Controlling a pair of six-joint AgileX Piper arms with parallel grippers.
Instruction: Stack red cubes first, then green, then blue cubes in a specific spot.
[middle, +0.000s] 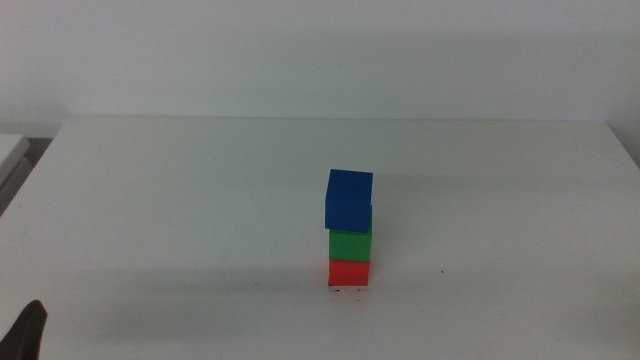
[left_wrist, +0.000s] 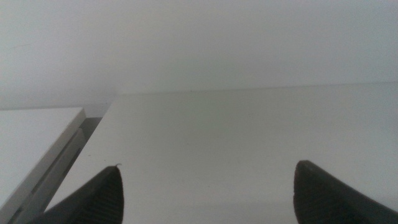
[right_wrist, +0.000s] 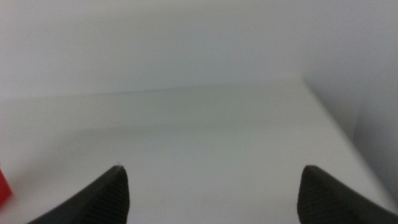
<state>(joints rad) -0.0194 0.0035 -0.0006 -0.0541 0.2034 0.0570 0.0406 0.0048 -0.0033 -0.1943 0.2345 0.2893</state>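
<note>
stack sitting done: red cube (middle: 349, 273) on specks of specific spot (middle: 347, 292), green (middle: 350, 245) on it, blue cube (middle: 349, 200) topping, slightly skewed | left gripper (left_wrist: 205, 193) spread wide, empty, waiting off-stack | right gripper (right_wrist: 211, 196) spread wide, empty | next: likely nothing, keeping clear of surface (middle: 200, 200)

Blue cube (middle: 349, 199) atop green (middle: 350, 244), green atop red cube (middle: 349, 272).

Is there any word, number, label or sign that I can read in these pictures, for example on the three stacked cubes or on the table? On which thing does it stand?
None: no readable text in any view.
The blue cube, green cube and red cube have plain faces.
The tiny black specks on the white table are marks, not letters.
</note>
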